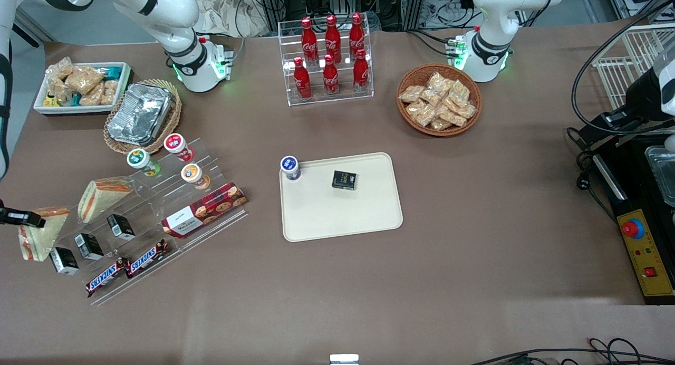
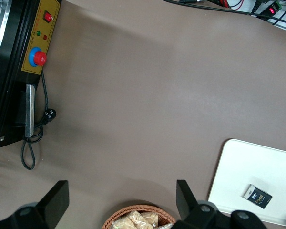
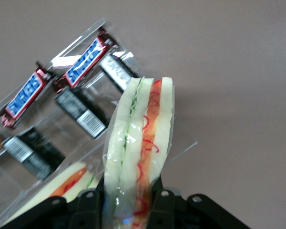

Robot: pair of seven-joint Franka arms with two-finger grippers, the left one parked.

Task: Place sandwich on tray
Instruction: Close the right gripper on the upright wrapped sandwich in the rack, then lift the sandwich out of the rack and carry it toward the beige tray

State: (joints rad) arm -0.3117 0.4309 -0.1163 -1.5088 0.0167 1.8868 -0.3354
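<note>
My right gripper (image 1: pixel 32 220) is at the working arm's end of the table, shut on a wrapped wedge sandwich (image 1: pixel 39 236) with white bread and orange-green filling. In the right wrist view the sandwich (image 3: pixel 138 152) stands pinched between the black fingers (image 3: pixel 164 202), lifted over the clear display stand. A second, alike sandwich (image 1: pixel 100 196) leans on the stand beside it and shows in the wrist view too (image 3: pixel 62 183). The cream-beige tray (image 1: pixel 343 217) lies mid-table, well toward the parked arm from my gripper. It holds a small black box (image 1: pixel 344 180) and a blue-lidded cup (image 1: pixel 290 167).
The clear stepped stand (image 1: pixel 153 217) carries cups, black boxes, a cookie box and Snickers bars (image 1: pixel 126 267). A foil container (image 1: pixel 141 113) in a wicker basket, a white snack bin (image 1: pixel 82 88), a cola bottle rack (image 1: pixel 329 56) and a snack basket (image 1: pixel 439 99) stand farther from the camera.
</note>
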